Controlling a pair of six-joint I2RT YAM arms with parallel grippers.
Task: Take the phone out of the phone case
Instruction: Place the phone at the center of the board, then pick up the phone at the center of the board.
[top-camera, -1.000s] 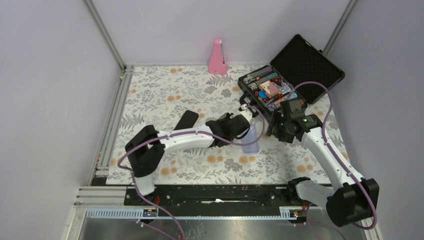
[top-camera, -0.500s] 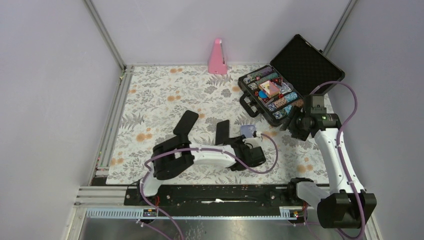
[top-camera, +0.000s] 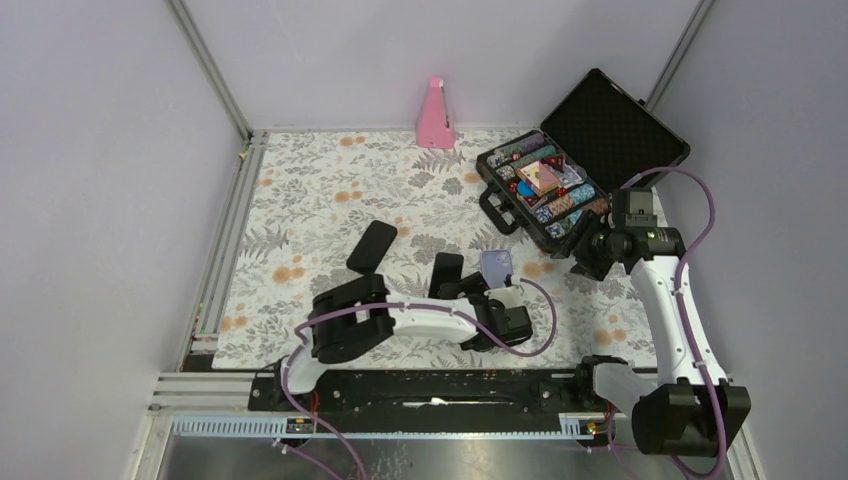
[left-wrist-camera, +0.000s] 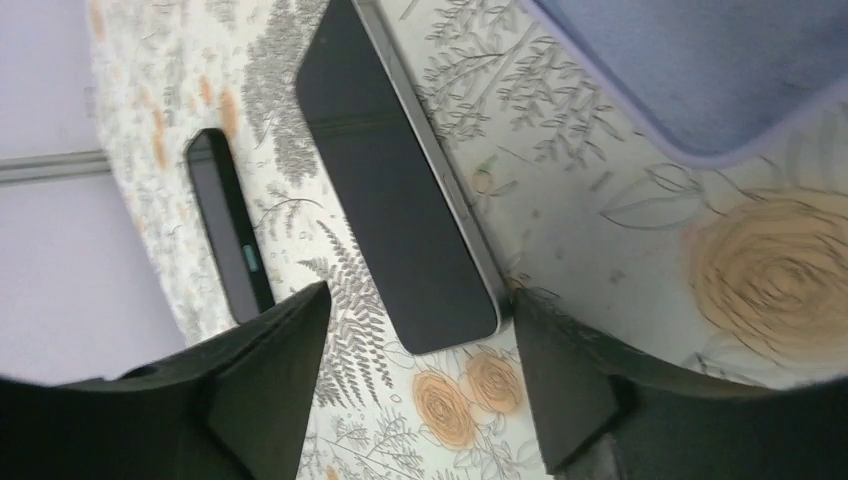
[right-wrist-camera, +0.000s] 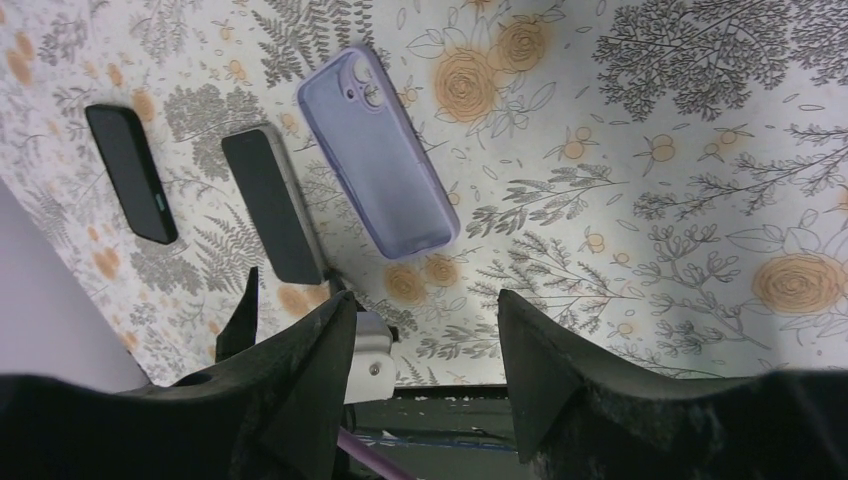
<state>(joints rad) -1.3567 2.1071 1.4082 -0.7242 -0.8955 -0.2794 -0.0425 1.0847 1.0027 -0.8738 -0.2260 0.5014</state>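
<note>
Phone (left-wrist-camera: 397, 205) bare; case (left-wrist-camera: 720, 70) cut off, apparently empty.

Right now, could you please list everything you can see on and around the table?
phone case: one, lilac, flat on the mat, right of both phones
dark phone: one, dark with a silvery edge, beside the phone case but apart from it
black phone: one, black, further left on the mat
hard case: one, black, open at back right, holding colourful small items
pink wedge: one, pink, upright at the back edge
floral mat: one, grey and orange, covering the table
left gripper: one, black, open, aimed at the dark phone
right gripper: one, black, open, at the right
</note>
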